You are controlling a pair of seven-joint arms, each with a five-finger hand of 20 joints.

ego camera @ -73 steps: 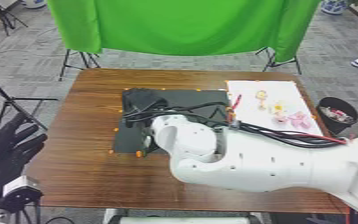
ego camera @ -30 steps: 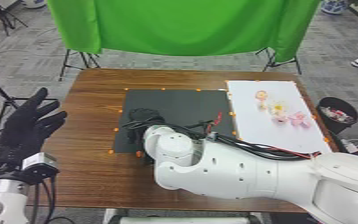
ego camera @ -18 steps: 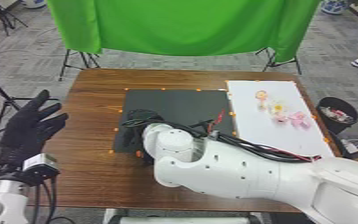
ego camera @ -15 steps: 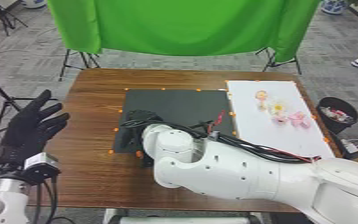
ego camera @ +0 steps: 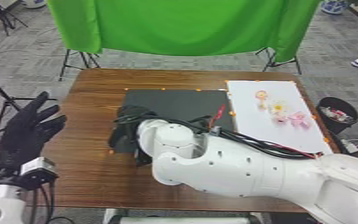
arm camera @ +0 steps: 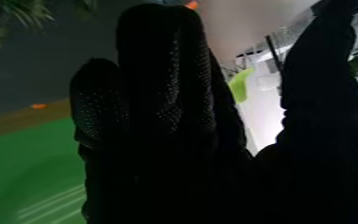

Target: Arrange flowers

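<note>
In the head view my right hand [ego camera: 129, 120] is over the left part of the black mat [ego camera: 189, 102], palm turned from view. Pink, orange and yellow-white flowers [ego camera: 278, 108] lie on the white sheet [ego camera: 286, 135] to the right, apart from both hands. My left hand [ego camera: 26, 131], fingers straight, hangs by the table's left edge. The right wrist view has my right hand [arm camera: 171, 115] with straight fingers and the thumb held away from them. A light green piece [arm camera: 239, 85] appears between thumb and fingers; whether they touch it I cannot tell. Green leafy sprigs [arm camera: 11, 17] are beyond the fingertips.
A dark bin [ego camera: 337, 111] stands beyond the table's right edge. The brown table [ego camera: 87, 165] carries small orange markers around the mat and sheet. A green cloth [ego camera: 189, 25] hangs behind the table. My right forearm [ego camera: 238, 167] crosses the near right part.
My right hand has come nearer and to the left over the mat, with its forearm uncovering more of the sheet. The left hand has risen and moved right, then dipped slightly.
</note>
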